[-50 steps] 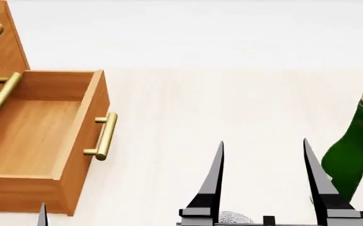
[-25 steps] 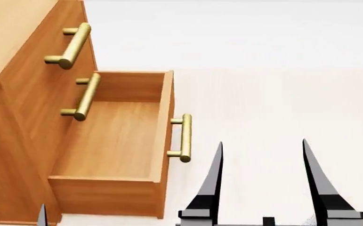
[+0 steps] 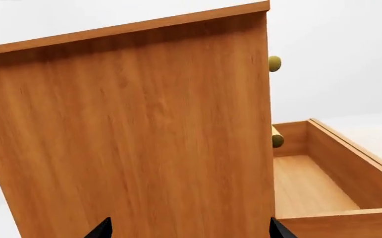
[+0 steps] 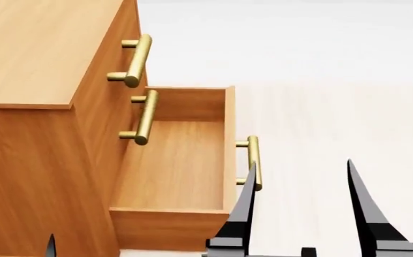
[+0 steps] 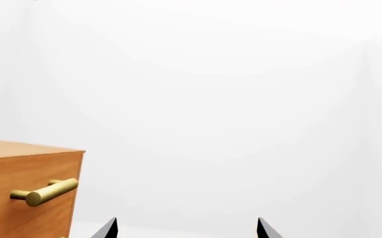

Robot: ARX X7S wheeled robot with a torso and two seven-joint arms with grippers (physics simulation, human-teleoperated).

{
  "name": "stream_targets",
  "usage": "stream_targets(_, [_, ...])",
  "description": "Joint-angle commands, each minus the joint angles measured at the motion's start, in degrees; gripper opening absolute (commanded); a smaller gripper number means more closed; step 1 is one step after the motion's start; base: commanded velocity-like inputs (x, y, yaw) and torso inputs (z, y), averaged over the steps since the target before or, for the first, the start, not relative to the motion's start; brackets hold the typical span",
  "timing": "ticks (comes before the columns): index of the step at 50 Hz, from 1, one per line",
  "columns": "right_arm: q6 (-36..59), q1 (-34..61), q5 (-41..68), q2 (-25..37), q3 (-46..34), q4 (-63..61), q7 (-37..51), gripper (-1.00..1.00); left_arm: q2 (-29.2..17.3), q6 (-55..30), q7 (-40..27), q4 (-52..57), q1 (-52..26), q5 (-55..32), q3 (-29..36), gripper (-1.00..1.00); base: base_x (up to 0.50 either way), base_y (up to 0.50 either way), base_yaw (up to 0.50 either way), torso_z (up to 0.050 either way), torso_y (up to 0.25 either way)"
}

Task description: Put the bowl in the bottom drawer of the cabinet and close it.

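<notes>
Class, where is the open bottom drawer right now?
In the head view, the bottom drawer juts from the cabinet at lower left, empty, its brass handle beside the right hand.

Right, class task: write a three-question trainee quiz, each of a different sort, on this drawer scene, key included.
1. True or false: the bottom drawer of the cabinet stands pulled out with nothing in it.
2. In the head view, the right gripper has its fingers: A spread apart, B pressed together, C clamped on a handle.
3. Fill in: the cabinet front shows ___ brass handles in the head view.

Key: 1 true; 2 A; 3 three.
</notes>
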Motion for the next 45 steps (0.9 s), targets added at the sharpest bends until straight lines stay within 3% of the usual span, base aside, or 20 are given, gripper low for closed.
stream_targets(1, [0.0,0.3,-0.4,-0.7,1.2,0.6,-1.1,1.00,0.8,0.7,2.0,-0.1,0.1,-0.2,-0.8,1.00,0.00,0.00,0.00,0.049,0.000])
stream_targets(20, [-0.1,0.6,0.7,-0.1,0.9,0.8,-0.2,1.00,0.1,1.1,1.3,-0.5,0.0,-0.7,-0.1,1.00,0.00,0.00,0.00,0.049,0.000])
stream_targets(29, [-0.5,0.5,0.8,0.4,0.5,0.9,0.2,1.00,-0.2,1.2,0.9,-0.8,-0.2,-0.7,0.2,1.00,0.29,0.00,0.00,0.049,0.000])
stream_targets(45, [-0.7,0.5,1.6,0.9,0.8,0.7,1.0,1.00,-0.8,-0.4,0.2,-0.4,-0.6,-0.1,1.5,1.00,0.00,0.00,0.00,0.032,-0.225])
